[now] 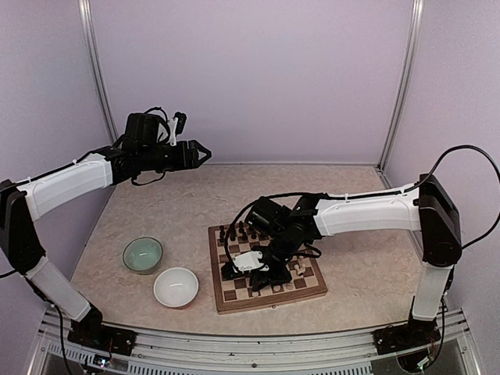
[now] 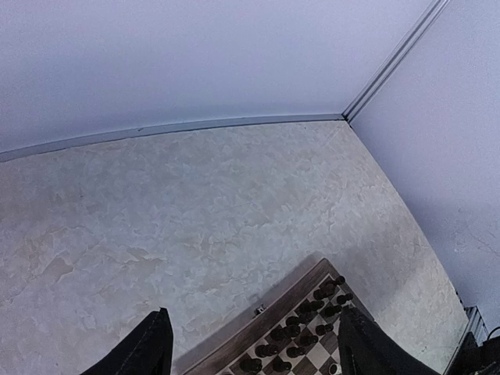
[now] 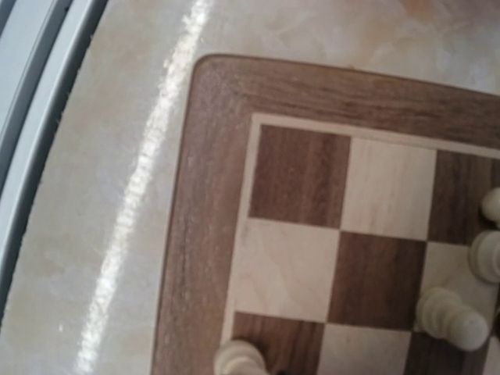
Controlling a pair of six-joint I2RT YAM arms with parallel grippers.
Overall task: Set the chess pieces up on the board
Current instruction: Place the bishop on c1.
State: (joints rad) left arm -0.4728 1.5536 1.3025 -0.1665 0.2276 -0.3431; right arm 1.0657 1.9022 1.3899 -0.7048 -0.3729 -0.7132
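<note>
The board [image 1: 270, 303] lies right of centre on the table, and its far corner shows in the left wrist view [image 2: 275, 322]. Dark chess pieces [image 1: 242, 232] [image 2: 305, 332] stand along its far rows. A few cream pieces [image 1: 297, 269] stand near its right side. My right gripper [image 1: 233, 271] hangs low over the board's near left part, shut. Its fingers are out of the right wrist view, which shows the board's corner [image 3: 195, 195], a cream piece [image 3: 238, 361] at the bottom edge and others [image 3: 453, 316] at the right. I cannot tell whether one is held. My left gripper [image 1: 205, 154] [image 2: 254, 312] is raised at the back left, open and empty.
A green bowl [image 1: 143, 255] and a white bowl [image 1: 176, 287] sit left of the board near the front. Walls and metal posts close in the back and sides. A metal rail runs along the near table edge.
</note>
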